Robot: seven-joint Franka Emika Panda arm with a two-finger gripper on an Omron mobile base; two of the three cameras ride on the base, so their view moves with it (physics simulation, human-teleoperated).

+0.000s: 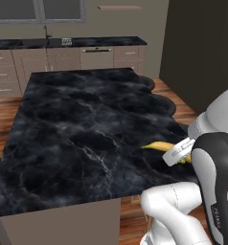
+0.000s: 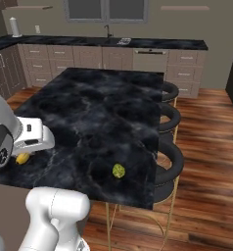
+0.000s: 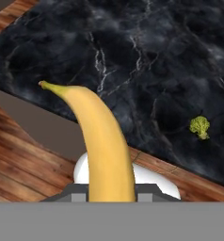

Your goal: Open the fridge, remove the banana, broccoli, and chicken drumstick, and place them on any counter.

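My gripper (image 1: pixel 179 154) is shut on the banana (image 1: pixel 158 145), a curved yellow fruit held well above the front part of the counter (image 1: pixel 77 124), the island with the black veined marble top. In the hand view the banana (image 3: pixel 104 141) rises from between the fingers, its stem end pointing away over the counter's edge. In the right base view the banana (image 2: pixel 23 158) peeks out under the white hand. The broccoli (image 2: pixel 118 170), a small green floret, lies on the counter near its front right corner, and it also sits at the right of the hand view (image 3: pixel 199 127). The fridge and the chicken drumstick are out of view.
Three black bar stools (image 2: pixel 168 117) line the island's right side. A wall counter with a sink (image 2: pixel 108 39) and drawers runs along the back. A dark brown wall panel (image 1: pixel 202 48) stands at the right, with wood floor (image 2: pixel 206 162) around the island.
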